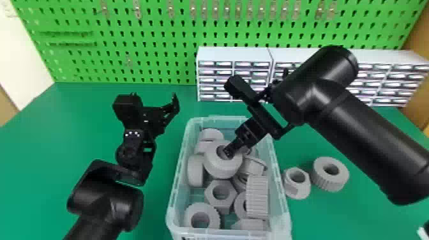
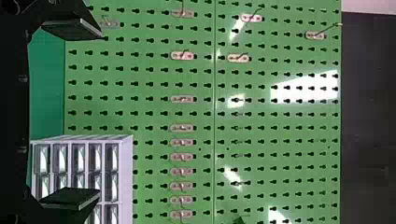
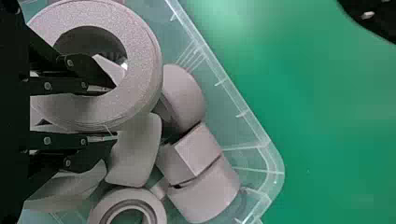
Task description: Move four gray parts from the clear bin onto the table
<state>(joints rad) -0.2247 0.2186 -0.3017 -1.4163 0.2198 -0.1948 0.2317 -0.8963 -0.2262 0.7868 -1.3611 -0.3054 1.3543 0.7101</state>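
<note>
Parts in gray crowd the clear bin [image 1: 176,188], where the right gripper [image 1: 227,153] reaches down over the far half, its fingers apart and astride the wall of a thick ring [image 1: 220,169]. One finger is inside the ring's hole, the other outside its rim; whether they press on it, the views do not tell. The ring is in the bin's far half.

Well to the left of the bin, the left gripper [image 1: 172,107] hangs above the green table [image 1: 41,143], its fingers spread wide with nothing between them.

Nearer the front of the bin sit a hex nut [image 1: 210,196], its hole facing up, and a toothed ring [image 1: 189,217] in the near left corner. A ribbed part [image 1: 257,194] lies by the right wall, and a rounded part [image 1: 194,172] by the left.

Just outside the bin's right wall, a collared nut [image 1: 297,186] rests tilted on the table, with a ribbed ring [image 1: 330,178] beside it, farther from the bin. Drawer cabinets [image 1: 236,54] and a green pegboard [image 1: 143,48] stand behind the bin.
</note>
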